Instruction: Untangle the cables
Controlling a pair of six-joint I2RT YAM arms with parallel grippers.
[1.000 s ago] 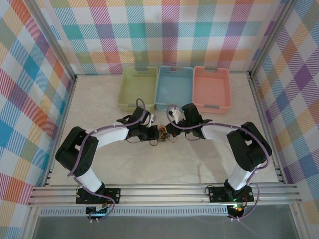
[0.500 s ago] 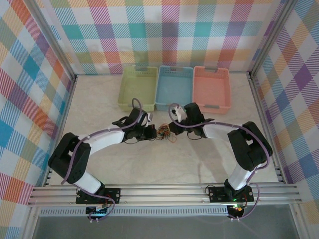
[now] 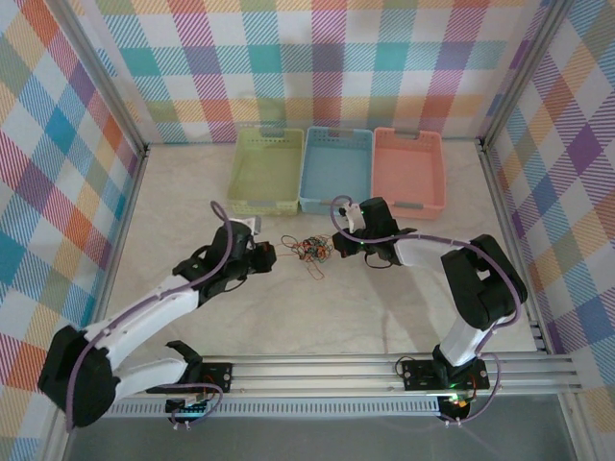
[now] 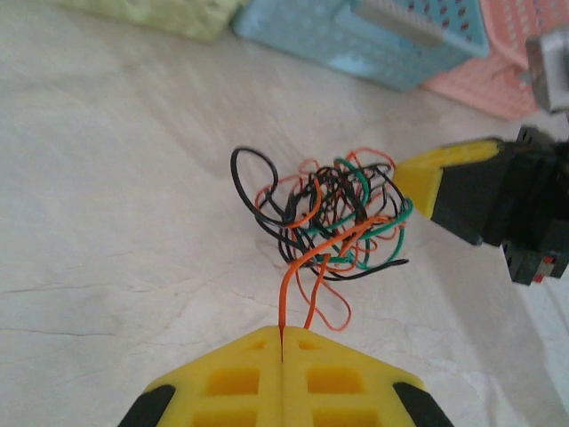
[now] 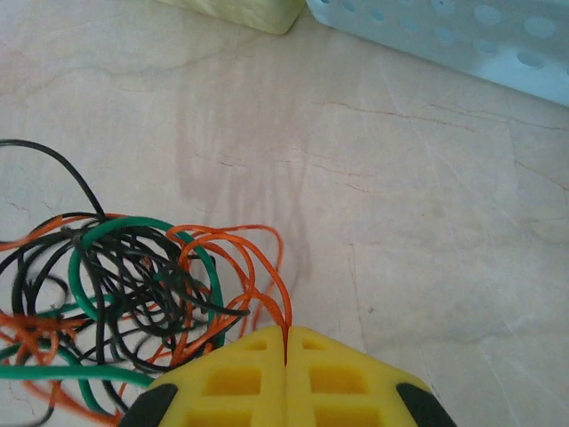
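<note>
Both grippers are pinched shut on wire here. The left gripper has one orange strand clamped right at its fingertips. The knot of cables sits just ahead of it on the table. The right gripper is on the far side of the knot, jaws closed on an orange loop of its own. Can't tell if it's the same wire. My take: pull apart slow and low, straight away from each other, and watch whether the strand slides free or just drags the whole ball. If the ball tightens, stop and regrip nearer the knot.
</note>
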